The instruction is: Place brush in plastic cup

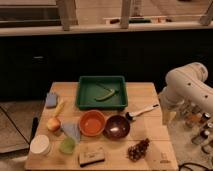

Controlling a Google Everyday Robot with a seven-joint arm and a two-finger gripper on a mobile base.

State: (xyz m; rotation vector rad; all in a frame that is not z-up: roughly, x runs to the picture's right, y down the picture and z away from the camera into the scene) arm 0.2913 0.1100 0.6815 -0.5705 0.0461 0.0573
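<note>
The brush (141,112) lies on the wooden table (150,95), right of centre. Its white handle points up and to the right, and its small dark head is near the dark maroon bowl (116,126). A small pale green plastic cup (67,145) stands near the front left of the table, far from the brush. My white arm (186,85) reaches in from the right. The gripper (167,116) hangs beside the table's right edge, just right of the brush handle's tip and apart from it.
A green tray (101,103) holding a green utensil sits at the back. An orange bowl (92,122), a white round container (40,145), a tan-and-dark block (91,156), a brown cluster (138,149), a blue sponge (51,100) and an onion (53,124) lie around. Bottles (197,122) stand to the right.
</note>
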